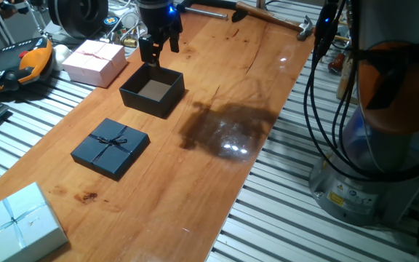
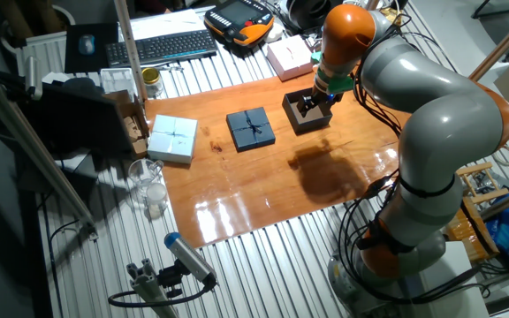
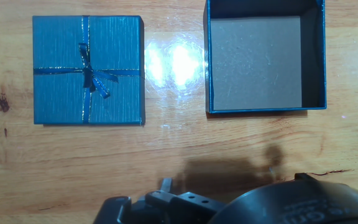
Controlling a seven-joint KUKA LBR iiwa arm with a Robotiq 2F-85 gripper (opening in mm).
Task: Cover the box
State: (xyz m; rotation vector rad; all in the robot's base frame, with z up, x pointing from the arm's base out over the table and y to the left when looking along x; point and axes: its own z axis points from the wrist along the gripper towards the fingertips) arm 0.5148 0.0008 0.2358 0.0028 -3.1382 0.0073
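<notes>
2 objects matter here, and both lie below the gripper [image 1: 158, 45], which hangs over bare wood beside the box and lid with nothing between its fingers; the jaws stand apart, holding nothing. In the hand view the fingers themselves do not show, so that reading rests on the fixed view, where 2 dark fingers point down with a gap between them.

Nearest the jaws is the box, off to one side of them, upright and uncovered, its brown floor bare. Just beside it, further out from the jaws across a strip of bare wood, lies the lid [image 1: 110, 148], a flat dark square with a thin ribbon bow on top, resting flat on the table [image 1: 195, 182]. Box and lid are apart, not touching.

Further still from the jaws sit 2 lookalikes: a pink box [image 1: 94, 62] off to one side, close to the open box, and a pale blue box [image 1: 17, 224] well beyond the lid at the table's near corner.

My judgement is that the lid is untouched and the task barely begun. The risks: the jaws are above bare wood, not the lid, so a straight descent would meet the table. The lid lies flat and low, so a grip on its thin edges could slip. A tilted lid would catch on the rim.
</notes>
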